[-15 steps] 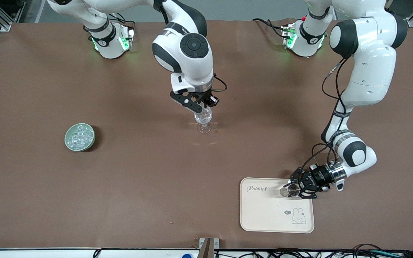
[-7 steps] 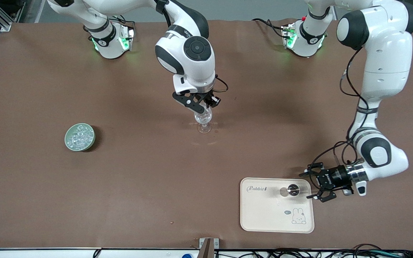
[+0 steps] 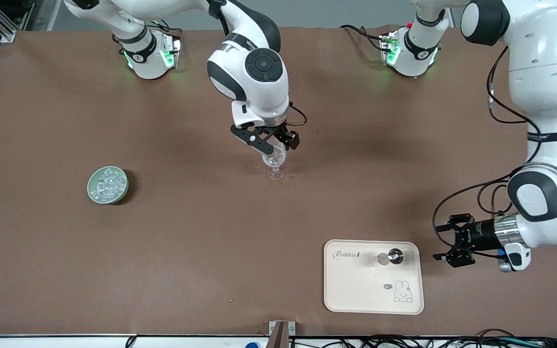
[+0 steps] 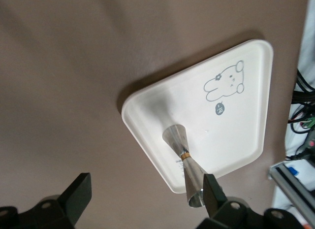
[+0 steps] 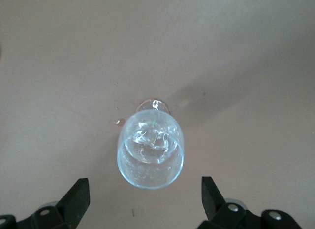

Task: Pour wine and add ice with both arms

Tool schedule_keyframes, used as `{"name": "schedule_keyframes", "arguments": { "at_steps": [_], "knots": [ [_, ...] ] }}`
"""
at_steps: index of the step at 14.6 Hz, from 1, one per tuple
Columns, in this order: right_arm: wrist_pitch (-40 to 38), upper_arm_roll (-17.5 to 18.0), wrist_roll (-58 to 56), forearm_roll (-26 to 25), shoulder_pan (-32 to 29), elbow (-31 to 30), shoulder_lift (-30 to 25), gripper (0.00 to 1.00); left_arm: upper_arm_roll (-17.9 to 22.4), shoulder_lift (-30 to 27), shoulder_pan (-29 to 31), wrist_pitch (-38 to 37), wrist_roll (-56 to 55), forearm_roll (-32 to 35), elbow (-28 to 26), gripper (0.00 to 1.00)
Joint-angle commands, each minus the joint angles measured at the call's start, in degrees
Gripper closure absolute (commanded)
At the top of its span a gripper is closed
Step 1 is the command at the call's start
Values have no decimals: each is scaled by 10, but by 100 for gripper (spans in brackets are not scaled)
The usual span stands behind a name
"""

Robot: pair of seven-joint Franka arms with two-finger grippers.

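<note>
Directly beneath the right tool [image 3: 276,144] stands a stemmed glass [image 3: 274,162], upright on the brown surface [image 3: 201,241] about midway between the two ends. The right wrist view looks straight down into its bowl [image 5: 150,156]: clear chunks of ice [image 5: 151,141] lie inside with liquid, and small bubbles cling to the wall. The right tool's fingers [image 5: 75,199] are spread wide to either side of the rim, touching nothing. A few droplets sit on the surface just beside the foot of the glass.

Toward the right arm's end of the surface, well apart from the right tool, rests a green bowl [image 3: 108,184] heaped with more ice [image 3: 107,183].

Over bare surface at the left arm's end hangs the left tool [image 3: 452,241], turned sideways, just beside the edge of a cream tray [image 3: 356,290]. Its fingers [image 4: 78,194] are apart and empty. The tray carries a printed rabbit figure [image 3: 403,292] and the word "Rabbit".

On the tray, near the corner closest to the left tool, stands a metal jigger [image 3: 395,255], upright. The left wrist view shows its double-cone form [image 4: 184,160] with a thin band at the waist; one cone rests on the tray [image 4: 236,91] and the other opens toward the camera. The jigger is clear of both left fingers. Whether it holds any liquid cannot be told.
</note>
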Motion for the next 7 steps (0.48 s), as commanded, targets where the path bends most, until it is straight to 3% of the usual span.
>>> {"name": "schedule_keyframes", "arguments": {
  "at_steps": [1,3,7],
  "knots": [
    [-28,4,-12,-21,-41,-2,-48,0,2,-50,-10,-2,2,53,7,0],
    [-63,3,-57,-22,-84,-1,-95,0,2,-87,-10,-2,5,63,6,0],
    [-131,-24,-239,-22,-189,0,-179,0,-51,-182,-4,-53,108,227,-19,0]
  ]
}}
